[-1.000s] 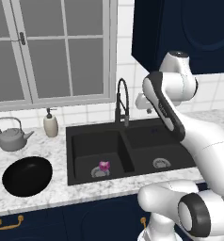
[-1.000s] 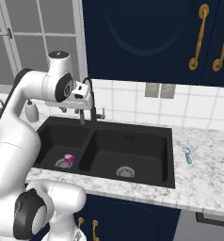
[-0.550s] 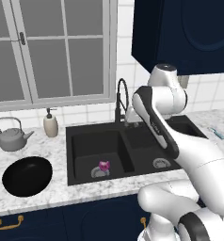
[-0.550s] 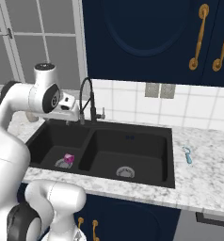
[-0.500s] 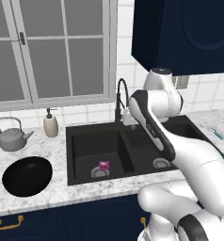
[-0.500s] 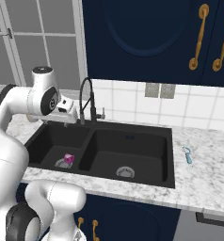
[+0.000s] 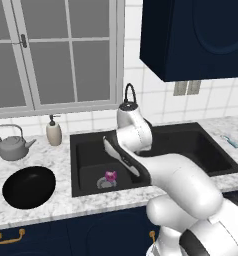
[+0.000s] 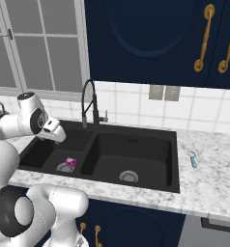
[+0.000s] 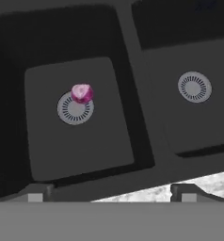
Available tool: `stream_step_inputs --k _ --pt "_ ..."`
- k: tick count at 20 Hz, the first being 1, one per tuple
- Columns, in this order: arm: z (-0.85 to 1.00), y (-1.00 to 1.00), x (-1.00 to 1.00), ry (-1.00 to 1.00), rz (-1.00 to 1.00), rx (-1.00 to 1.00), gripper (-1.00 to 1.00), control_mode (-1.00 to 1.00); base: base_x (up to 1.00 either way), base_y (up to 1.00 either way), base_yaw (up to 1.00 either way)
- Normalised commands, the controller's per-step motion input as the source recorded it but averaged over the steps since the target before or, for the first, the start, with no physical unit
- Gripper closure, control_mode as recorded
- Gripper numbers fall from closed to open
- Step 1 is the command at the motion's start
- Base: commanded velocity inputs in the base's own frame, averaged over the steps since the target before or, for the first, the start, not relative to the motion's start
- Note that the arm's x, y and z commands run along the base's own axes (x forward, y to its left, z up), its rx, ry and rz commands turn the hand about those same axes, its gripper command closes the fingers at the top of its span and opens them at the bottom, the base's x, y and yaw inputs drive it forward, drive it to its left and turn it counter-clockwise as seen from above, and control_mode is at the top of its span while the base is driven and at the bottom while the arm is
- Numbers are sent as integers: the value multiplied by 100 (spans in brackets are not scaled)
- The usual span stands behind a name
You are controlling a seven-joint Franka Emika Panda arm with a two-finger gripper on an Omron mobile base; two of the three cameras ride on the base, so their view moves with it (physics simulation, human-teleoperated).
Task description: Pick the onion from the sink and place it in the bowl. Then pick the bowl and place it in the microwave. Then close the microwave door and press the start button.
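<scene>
End effector (image 9: 108, 192) hangs above the sink (image 7: 86, 145), over the left basin; its two finger tips stand wide apart at the bottom of the hand view with nothing between them. Onion (image 7: 110, 176) lies on the floor of the left basin, touching the far edge of that basin's round silver drain (image 9: 75, 108), well below the end effector and apart from it. Right basin holds its own drain (image 9: 195, 86). Dark arched faucet (image 8: 89, 103) stands at the far rim, between the two basins. Bowl (image 7: 29, 187) sits upright on the marble bench (image 7: 56, 202), left of the sink, near the front edge. Grey kettle (image 7: 12, 145) and soap bottle (image 7: 53, 131) stand farther back on the left.
</scene>
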Motion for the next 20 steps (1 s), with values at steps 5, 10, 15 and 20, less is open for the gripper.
stream_step_inputs --k 5,10,15,20 --pt "-63 0 27 10 -1 0 -100 -100 0 0 0" --pt "-57 5 35 19 -1 0 -100 -100 0 0 0" --pt "-41 6 18 16 -1 0 -100 -100 0 0 0" --pt "-28 11 3 10 -1 0 -100 -100 0 0 0"
